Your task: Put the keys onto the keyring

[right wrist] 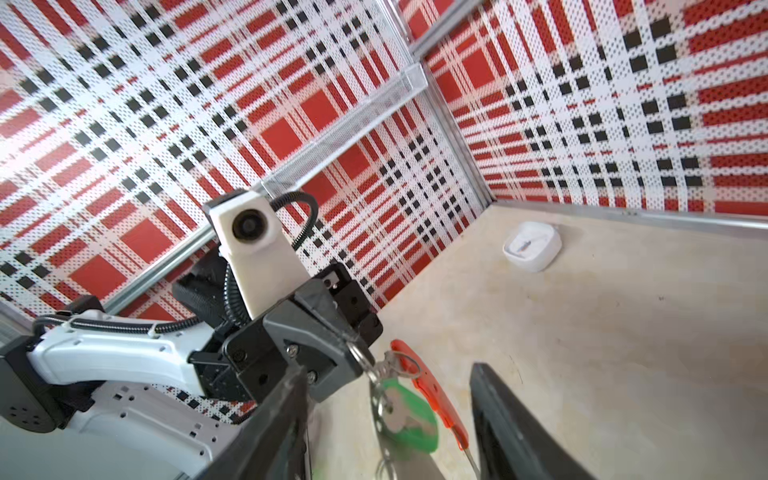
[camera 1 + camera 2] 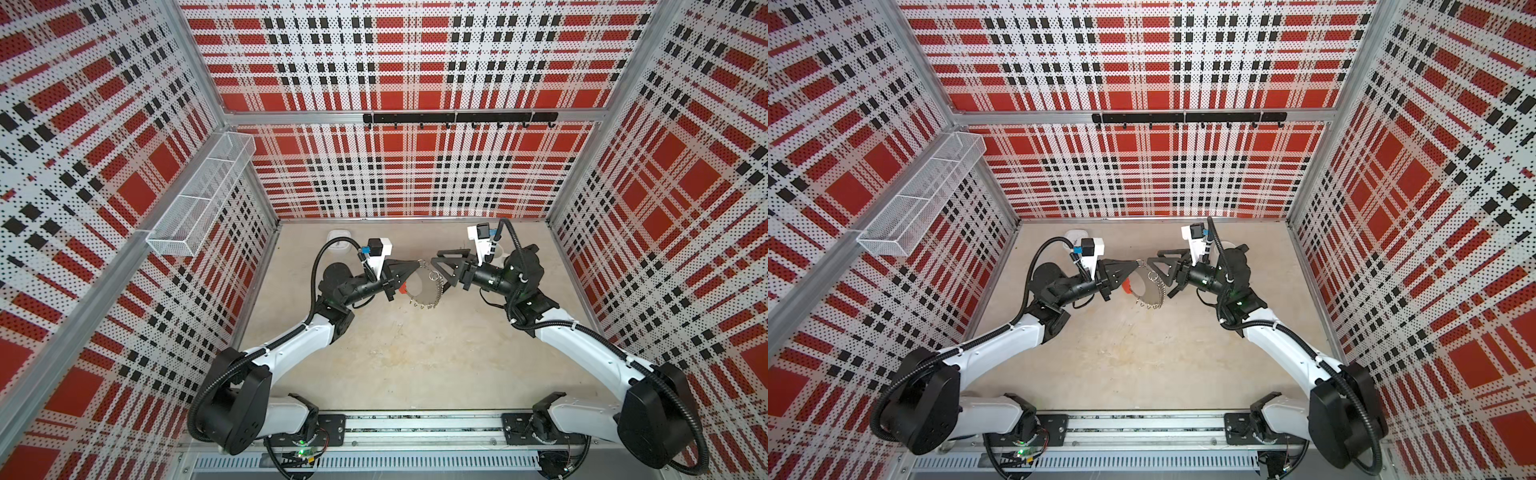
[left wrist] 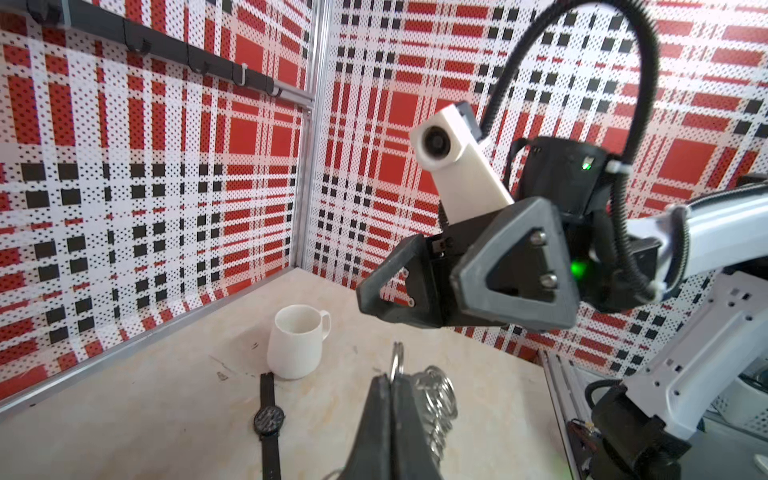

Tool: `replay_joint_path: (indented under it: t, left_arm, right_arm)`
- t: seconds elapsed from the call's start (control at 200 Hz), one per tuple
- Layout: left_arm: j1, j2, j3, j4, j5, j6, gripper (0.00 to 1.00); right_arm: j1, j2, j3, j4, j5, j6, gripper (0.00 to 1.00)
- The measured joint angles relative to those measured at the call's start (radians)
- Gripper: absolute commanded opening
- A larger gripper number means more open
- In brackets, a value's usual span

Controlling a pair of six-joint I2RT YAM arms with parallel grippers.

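Left hand (image 2: pixel 417 264) is clenched tight on one small wire loop (image 3: pixel 397 358) at the rim of the keyring (image 2: pixel 428 292). The loop pokes out just past its fingertips. The keyring hangs tilted just below that hand's tip, with the red section (image 1: pixel 432 395) tucked under the left hand and a row of spare loops along the rim farthest from it. Can't tell if its low edge touches the desk (image 2: pixel 395 353).

Right hand (image 1: pixel 390 368) is released, jaws well apart, gripping nothing. In both top views it faces the left hand tip to tip, near but apart.

The green-tagged key (image 1: pixel 409 415) sits in the gap between the right hand's fingers and seems to touch neither. It dangles just under the left hand's tip from a short run of rings. Can't tell whether it is actually threaded on a keyring loop.

On the desk beyond the left hand's tip and below the right hand: a white mug (image 3: pixel 295 340) standing upright, with a black wristwatch (image 3: pixel 269 419) lying flat just beside it. A white square dish (image 1: pixel 532 247) sits on the desk well beyond the right hand's fingers.
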Motion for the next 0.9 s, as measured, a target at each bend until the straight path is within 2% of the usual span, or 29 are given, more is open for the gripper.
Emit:
replay_joint_path:
  t: [0.18, 0.396, 0.902]
  left_arm:
    - [-0.010, 0.000, -0.005, 0.094, -0.014, -0.066, 0.00]
    - [-0.018, 0.002, -0.005, 0.154, -0.022, -0.113, 0.00]
    - [-0.032, 0.040, -0.005, 0.202, -0.021, -0.172, 0.00]
  right_arm:
    - [-0.006, 0.029, -0.003, 0.138, -0.081, 0.108, 0.48]
    - [-0.006, 0.035, 0.002, 0.148, -0.123, 0.105, 0.38]
    - [0.016, 0.037, 0.089, 0.017, -0.132, -0.008, 0.37]
